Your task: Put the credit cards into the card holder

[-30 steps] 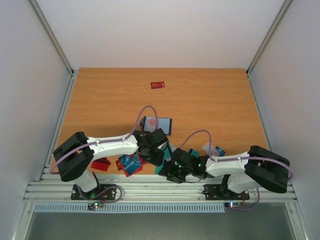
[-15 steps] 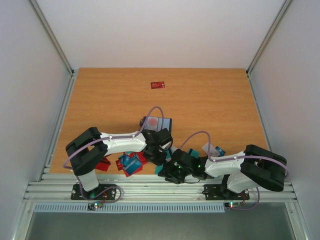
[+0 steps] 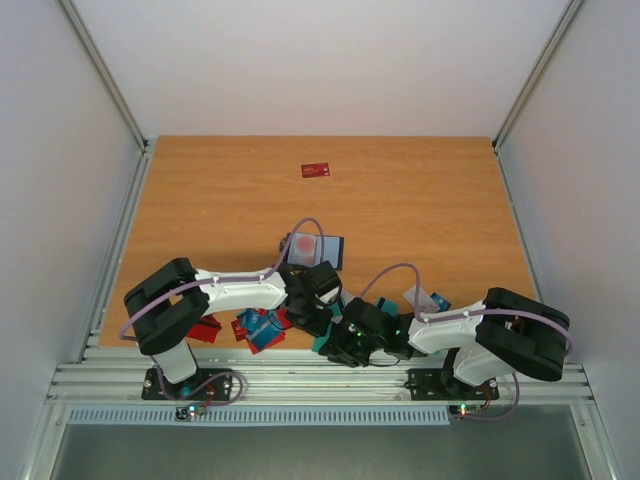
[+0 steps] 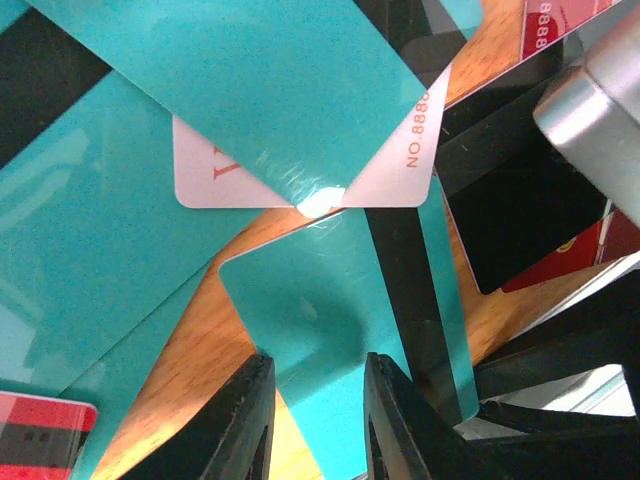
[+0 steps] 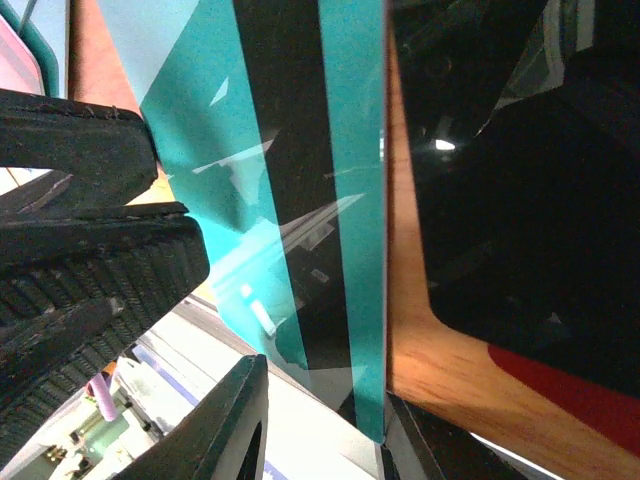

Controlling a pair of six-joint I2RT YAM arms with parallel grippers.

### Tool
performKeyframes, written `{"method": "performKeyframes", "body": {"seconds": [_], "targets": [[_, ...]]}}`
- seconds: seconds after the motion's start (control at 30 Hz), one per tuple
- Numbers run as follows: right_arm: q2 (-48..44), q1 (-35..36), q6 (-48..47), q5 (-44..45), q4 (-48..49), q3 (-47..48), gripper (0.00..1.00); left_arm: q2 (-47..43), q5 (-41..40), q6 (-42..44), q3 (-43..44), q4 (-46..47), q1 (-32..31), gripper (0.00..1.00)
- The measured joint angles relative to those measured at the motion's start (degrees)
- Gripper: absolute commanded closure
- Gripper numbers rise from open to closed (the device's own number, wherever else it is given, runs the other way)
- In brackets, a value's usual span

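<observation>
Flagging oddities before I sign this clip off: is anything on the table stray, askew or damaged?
One red card lies alone at the far side of the table, well apart from the other credit cards, which overlap in a jumbled heap at the near edge. The card holder lies between them. No damage is visible.

card holder half under left arm, print on far red card illegible
</observation>
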Motion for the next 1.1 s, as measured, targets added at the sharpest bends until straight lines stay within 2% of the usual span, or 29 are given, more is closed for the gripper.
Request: {"method": "performKeyframes", "body": {"seconds": [0.53, 0.73, 0.9, 0.97, 1.07, 1.1], "targets": [[-5.4, -1.3, -3.2, 3.2, -7.3, 1.9, 0.99, -0.6, 0.4, -1.2, 0.0, -0.8, -0.3, 0.72], [-5.9, -1.9, -4.3, 3.0, -8.9, 4.5, 0.99, -3.7, -1.0, -1.9, 2.1, -4.9, -0.4, 0.68], [-7.5, -2.8, -6.2, 2.5, -15.3, 7.4, 0.99, -8.4, -3.8, -2.2, 5.7, -9.2, 0.2, 0.58], [-8.9, -3.1, -7.4, 2.3, -18.7, 9.4, 0.99, -10.7, -5.1, -2.2, 7.1, -11.2, 0.7, 0.48], [-11.3, -3.2, -9.1, 2.1, -23.0, 12.0, 0.99, -14.1, -7.0, -2.0, 9.2, -14.3, 2.1, 0.03], [-12.3, -3.4, -9.7, 2.1, -24.7, 12.8, 0.99, -15.2, -7.9, -1.8, 10.0, -15.4, 2.7, 0.01]]}}
